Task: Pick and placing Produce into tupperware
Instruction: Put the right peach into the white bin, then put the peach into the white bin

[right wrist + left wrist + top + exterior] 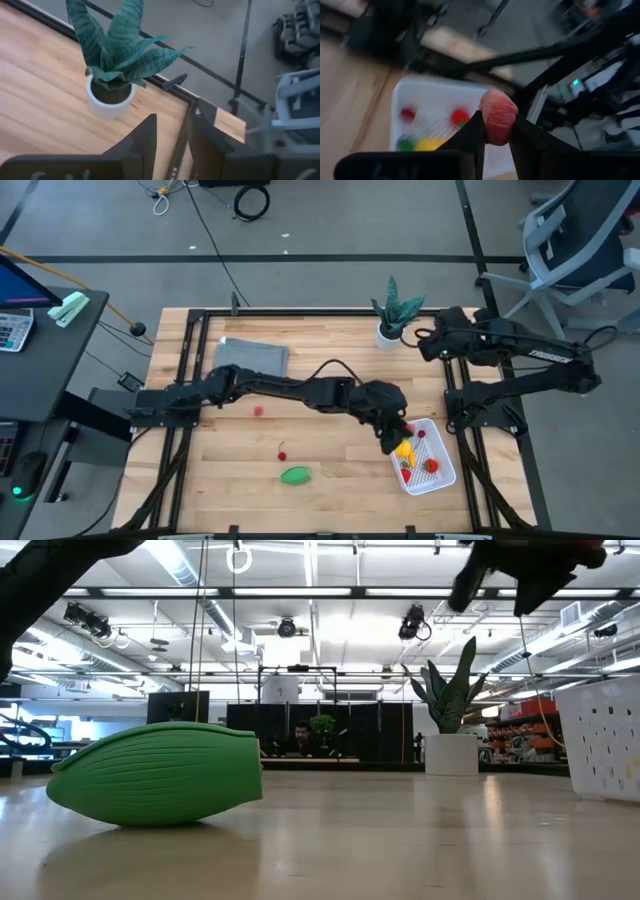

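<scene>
Over the near corner of the white tupperware, seen from above, the left gripper hangs at the basket's edge nearest the table's middle, with yellow and red pieces already lying inside; a small pink piece, a small red piece and the large green oval produce lie well apart from the basket on the bare wood. The right gripper waits beside the potted plant, far from the basket. At table height, the green oval fills the foreground and only the basket's perforated wall shows. In the left wrist view the fingers pinch a pinkish-red piece by its lower part, the basket below and beyond it. The grip looks shallow, so the piece could slip early, and since it hangs close to the rim, a drop here might bounce off the wall onto the table. In the right wrist view the fingers stand narrowly apart, holding nothing.
</scene>
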